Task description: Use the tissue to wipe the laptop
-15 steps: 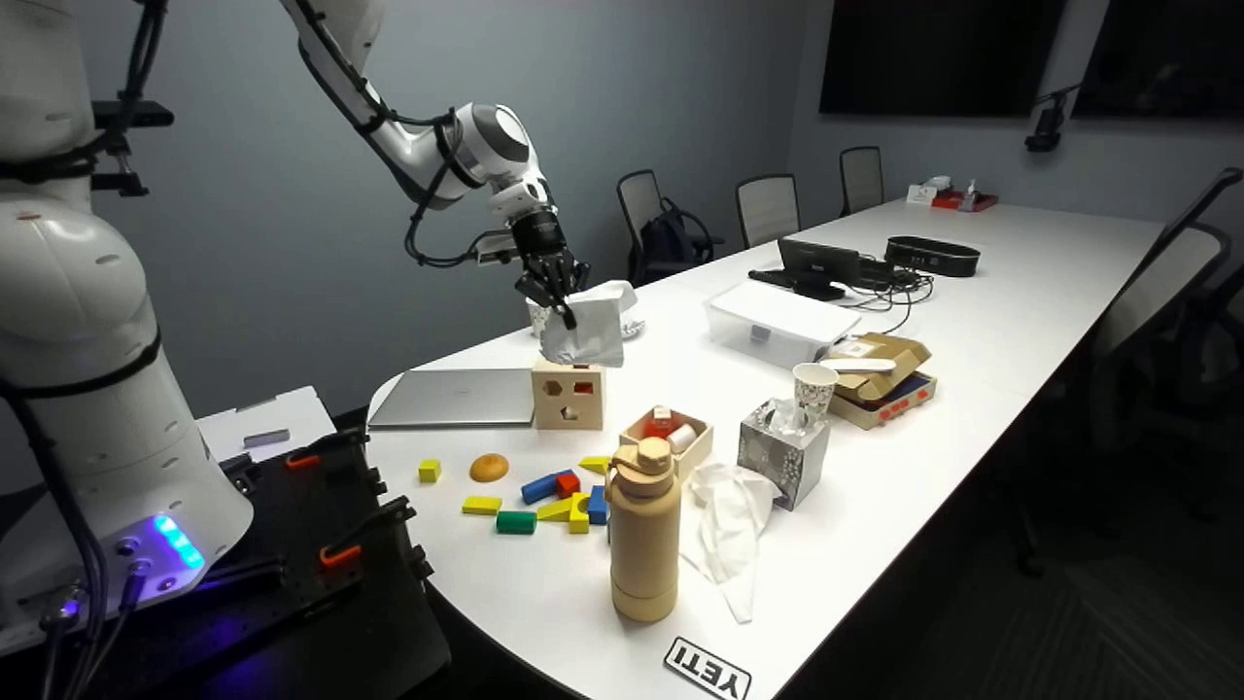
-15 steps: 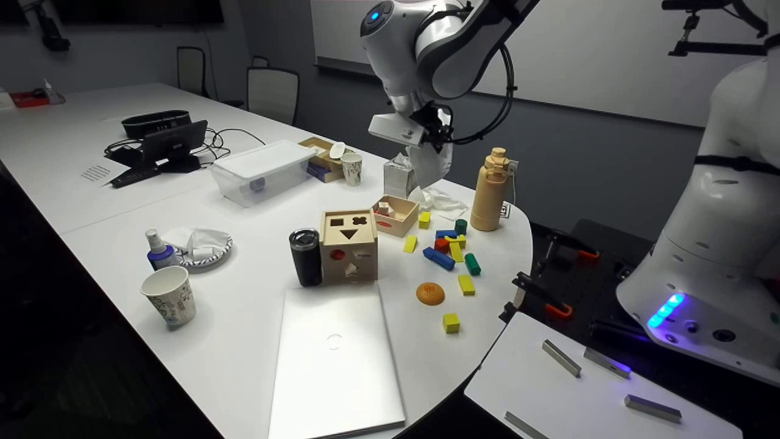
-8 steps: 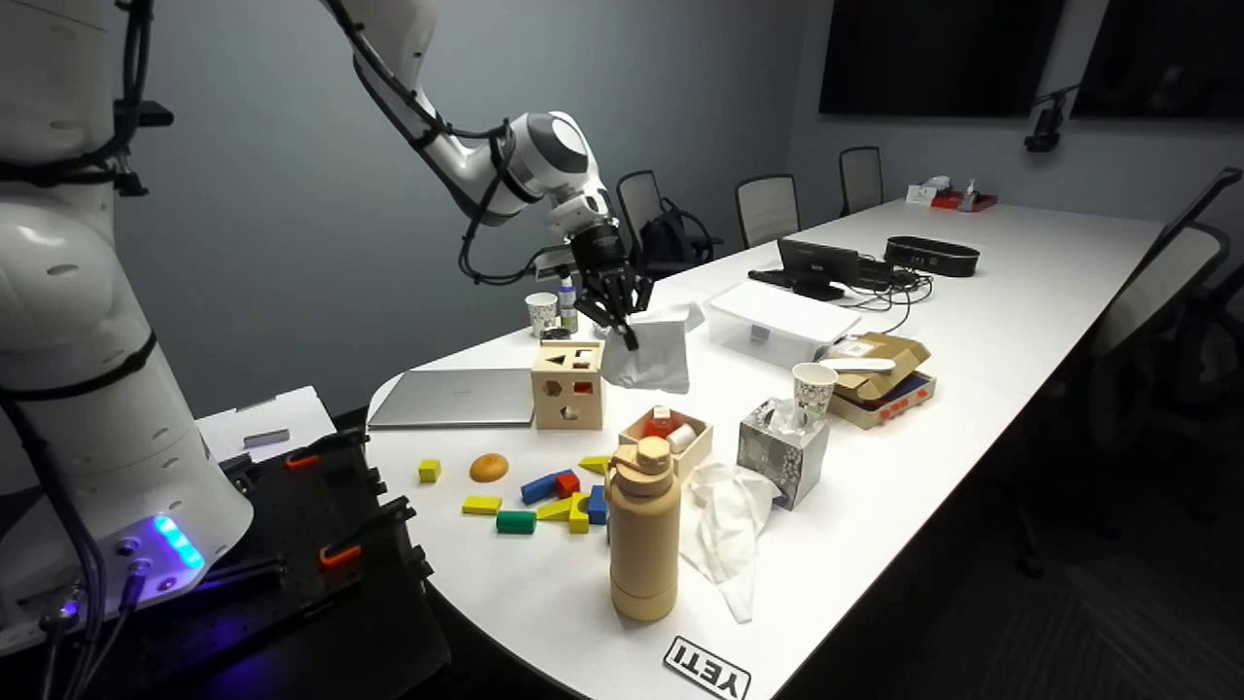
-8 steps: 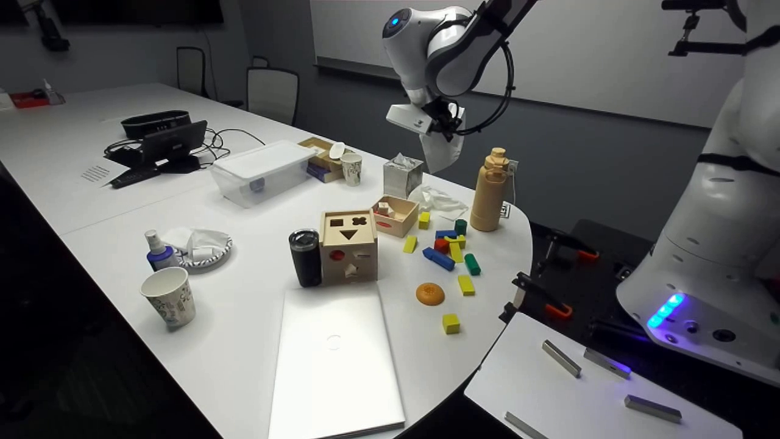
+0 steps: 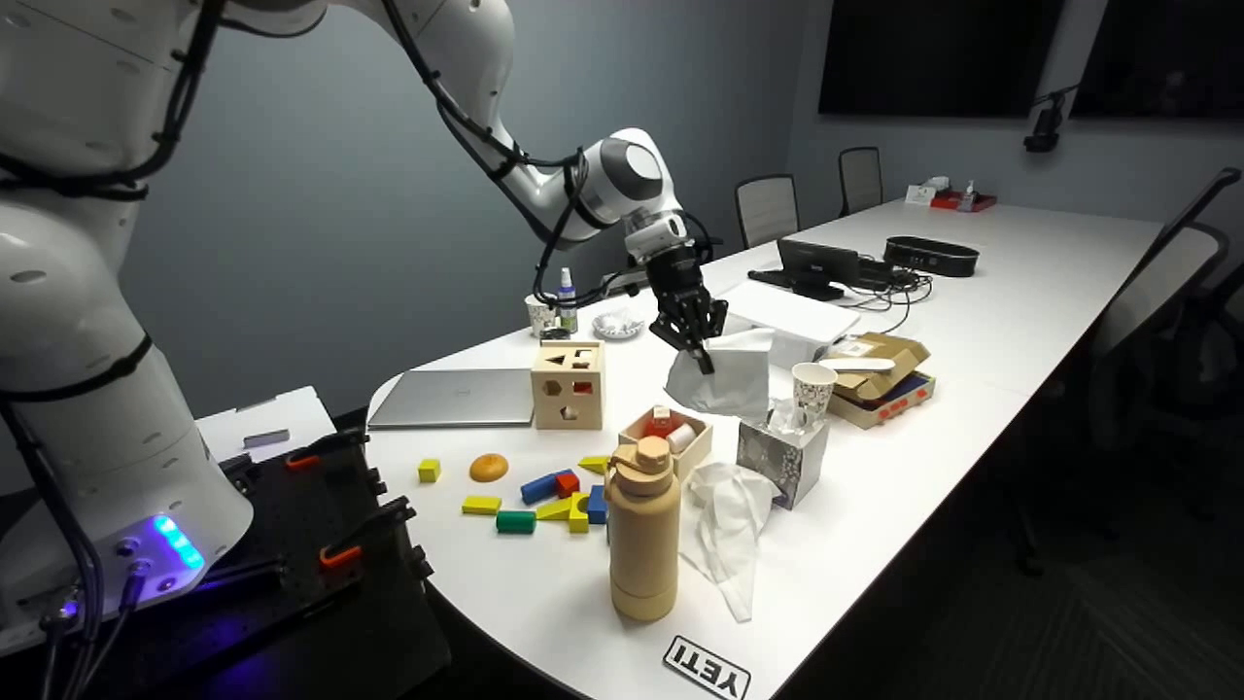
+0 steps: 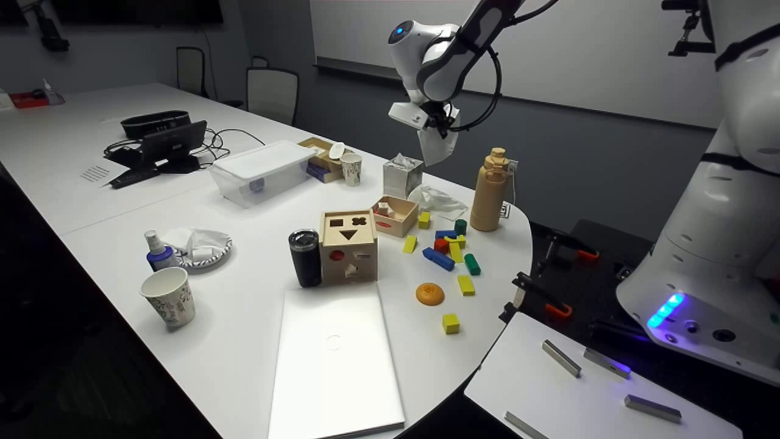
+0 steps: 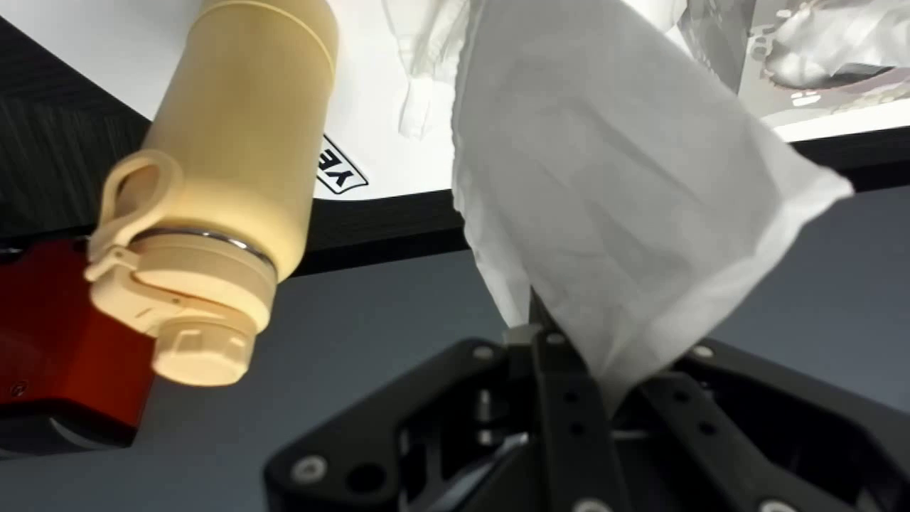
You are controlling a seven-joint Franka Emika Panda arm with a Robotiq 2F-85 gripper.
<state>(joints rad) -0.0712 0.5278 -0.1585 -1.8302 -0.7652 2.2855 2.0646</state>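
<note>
One sheet of thin white tissue [image 5: 731, 376] is clamped in the black two-fingered claw [image 5: 707, 366], pinched so it narrows to the grip and fans out loose from there, which you can see pretty well in the wrist view. It's hanging up in the air, well apart from the closed silver laptop [image 6: 338, 366] with the round logo on its lid, and that's lying flat on the white worktop [image 6: 237, 341]. Just beside one short edge of the laptop sits a pale wooden shape-sorter cube [image 5: 568, 399] with cut-out holes, and next to the cube there's a black tumbler [image 6: 306, 259]. Nearer the claw there's a silver patterned tissue box [image 5: 773, 465], though I can't tell whether the tissue is straight above it. A tall tan bottle [image 5: 645, 535] with a loop handle stands upright near the box, and a crumpled white sheet [image 5: 727, 530] lies between the two. Small open-topped wooden box [image 6: 396, 228] sits between the cube and the tissue box. Toy blocks [image 6: 439, 259] in blue, yellow, red and green are scattered between the bottle and the laptop, along with an orange dome-shaped piece [image 5: 489, 468].
</note>
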